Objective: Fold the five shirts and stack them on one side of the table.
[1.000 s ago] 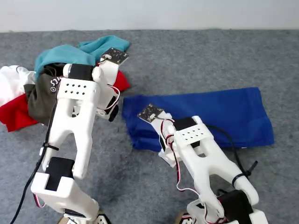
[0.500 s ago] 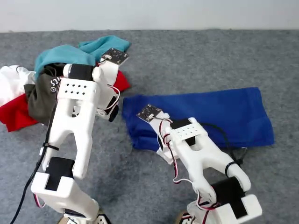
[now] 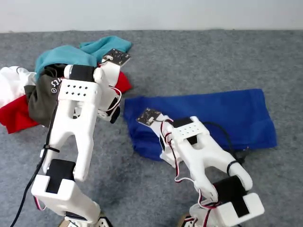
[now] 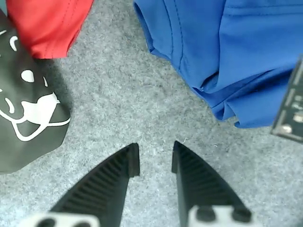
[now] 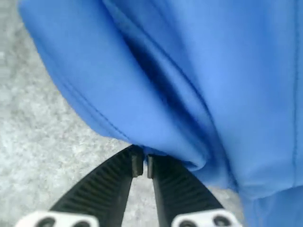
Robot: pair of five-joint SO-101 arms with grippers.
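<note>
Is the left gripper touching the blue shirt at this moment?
Apart. The left wrist view shows the left gripper open, with bare grey table between its jaws and the blue shirt.

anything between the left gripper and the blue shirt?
No. Just bare table between the left gripper and the blue shirt, as seen in the left wrist view.
</note>
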